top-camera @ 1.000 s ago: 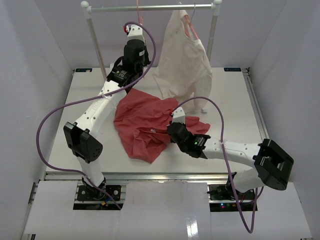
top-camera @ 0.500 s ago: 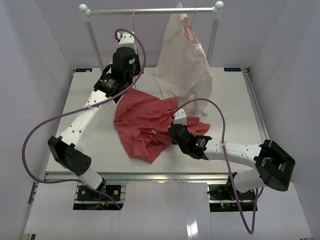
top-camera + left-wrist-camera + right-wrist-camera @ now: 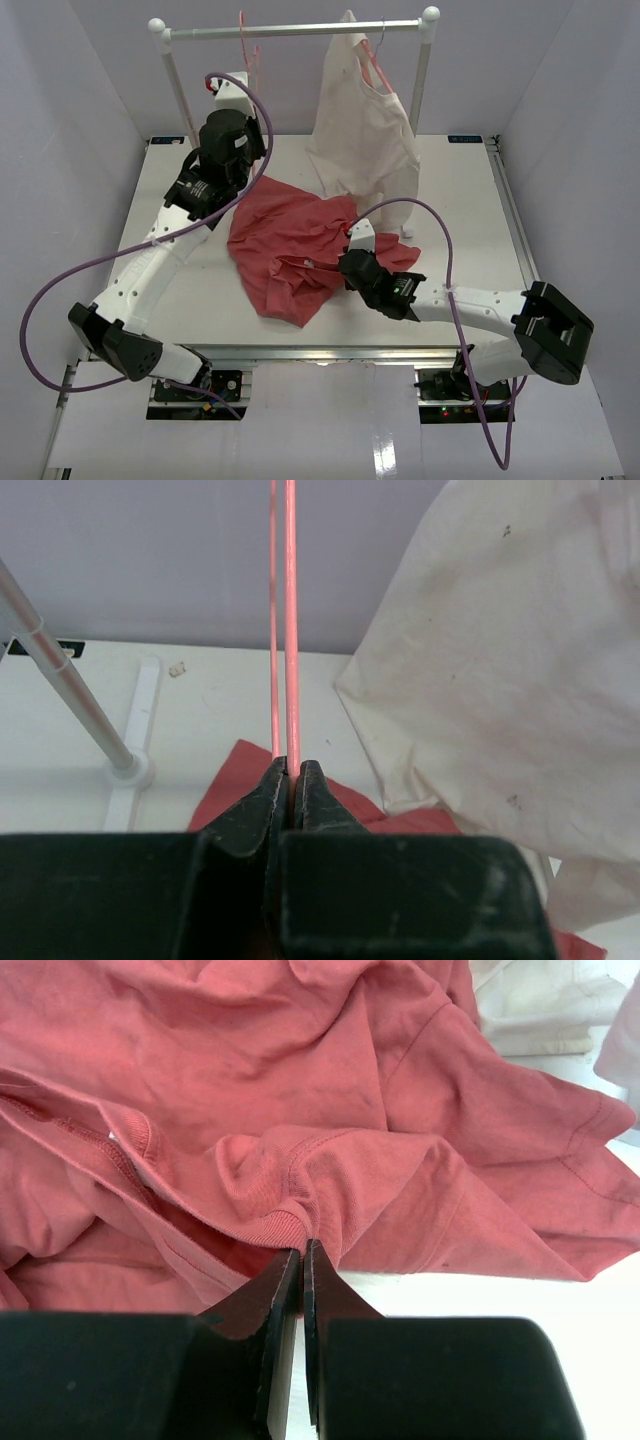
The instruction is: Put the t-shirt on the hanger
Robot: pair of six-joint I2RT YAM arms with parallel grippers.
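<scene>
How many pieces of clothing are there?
2. The red t-shirt lies crumpled on the table, its collar pinched by the right gripper. The cream garment hangs from the rail at the back.

Right gripper (image 3: 302,1255) pinched on the t-shirt's (image 3: 300,1090) ribbed collar.

I see the white table (image 3: 470,200) carrying the t-shirt (image 3: 285,240), which lies crumpled at the centre. The rack (image 3: 175,85) stands on the far edge, with one post left and one right.
</scene>
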